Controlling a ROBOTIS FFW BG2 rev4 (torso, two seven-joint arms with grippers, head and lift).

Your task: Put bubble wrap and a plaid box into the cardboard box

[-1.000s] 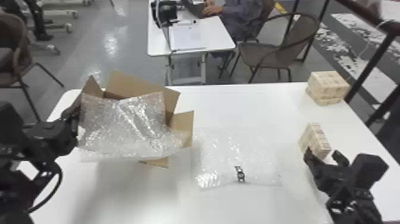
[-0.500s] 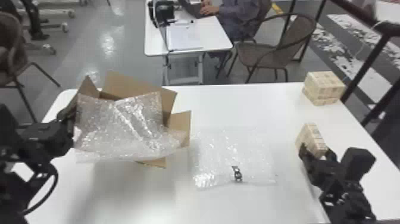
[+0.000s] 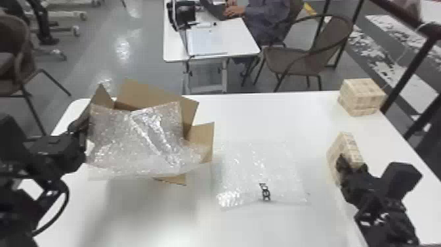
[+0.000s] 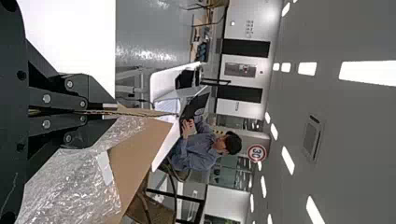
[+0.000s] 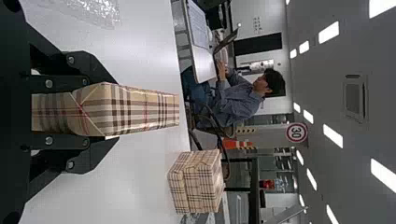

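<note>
At the near right of the head view, the right gripper (image 3: 351, 167) pinches a narrow plaid box (image 3: 348, 146) between its flat black fingers. This box is outside the carton, at the right part of the white table (image 3: 262, 115), its beige-and-brown checked wrapping smooth, with folded corners. To its left, a strip of tabletop separates it from a flat sheet of bubble wrap (image 3: 262, 170), clear and glossy, roughly rectangular, with black print near its near edge.

Farther left, the left gripper (image 3: 79, 129) has its fingers pressed together on a thin edge of the cardboard box (image 3: 147, 93). Stiff brown flaps splay outward, and a crinkled, shiny piece of wrap (image 3: 141, 141) drapes over the opening and spills past the near side. White tabletop runs between the carton and the plaid stack (image 3: 361, 95), blocky and square-edged, near the table's far right corner.

Beyond the table's straight far edge are a smaller white table (image 3: 242, 36) and a brown round-backed chair (image 3: 288, 62).
</note>
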